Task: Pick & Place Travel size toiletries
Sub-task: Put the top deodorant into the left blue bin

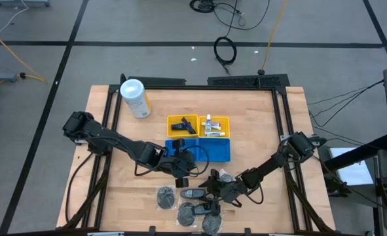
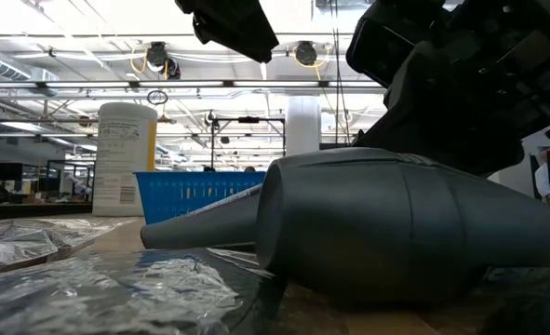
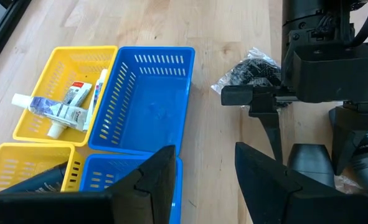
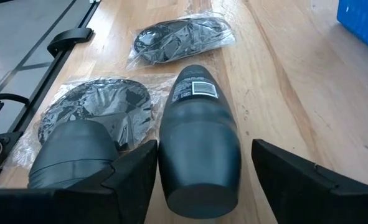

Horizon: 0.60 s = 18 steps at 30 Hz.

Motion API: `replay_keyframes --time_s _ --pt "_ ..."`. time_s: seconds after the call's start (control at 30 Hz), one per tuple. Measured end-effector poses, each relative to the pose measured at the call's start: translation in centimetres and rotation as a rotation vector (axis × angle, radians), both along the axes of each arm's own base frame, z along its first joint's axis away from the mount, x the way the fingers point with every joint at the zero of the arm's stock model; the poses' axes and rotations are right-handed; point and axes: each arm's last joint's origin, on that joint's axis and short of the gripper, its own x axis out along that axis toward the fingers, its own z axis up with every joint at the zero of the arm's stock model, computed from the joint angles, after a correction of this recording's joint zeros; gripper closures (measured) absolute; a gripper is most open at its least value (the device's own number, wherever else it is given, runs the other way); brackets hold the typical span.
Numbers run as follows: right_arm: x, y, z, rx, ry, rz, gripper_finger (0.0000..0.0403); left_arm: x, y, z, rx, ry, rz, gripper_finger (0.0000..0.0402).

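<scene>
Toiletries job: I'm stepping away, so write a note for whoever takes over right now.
Right gripper: jaws open, either side of a dark deodorant bottle lying on the table's near part, not yet closed on it.
Left gripper: jaws open, empty, over the blue trays.
Done: white tubes lie in one yellow tray; dark items in the other.
Left: the bottle, a second dark one beside it and several clear-wrapped grey pieces on the wood. The blue compartment in the left wrist view is empty.

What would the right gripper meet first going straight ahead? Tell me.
The right gripper, jaws open, already straddles a dark grey deodorant bottle lying on the table, so probably that. Beyond it lies a clear-wrapped dark piece.
</scene>
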Motion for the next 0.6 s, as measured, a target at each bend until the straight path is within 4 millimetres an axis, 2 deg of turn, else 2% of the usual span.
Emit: replay_keyframes --time_s 0.23,0.4,0.6 --pt "0.2 0.1 0.3 0.003 -0.022 0.004 0.0151 0.0 0.0 0.0 0.0 0.0 0.0 0.0241" --pt "1.6 0.4 -0.5 -0.029 -0.011 0.039 0.0151 0.0 0.0 0.0 0.0 0.0 0.0 0.0241" --pt "3.5 0.7 -1.9 0.011 0.005 0.046 0.0154 0.0 0.0 0.0 0.0 0.0 0.0 0.0241"
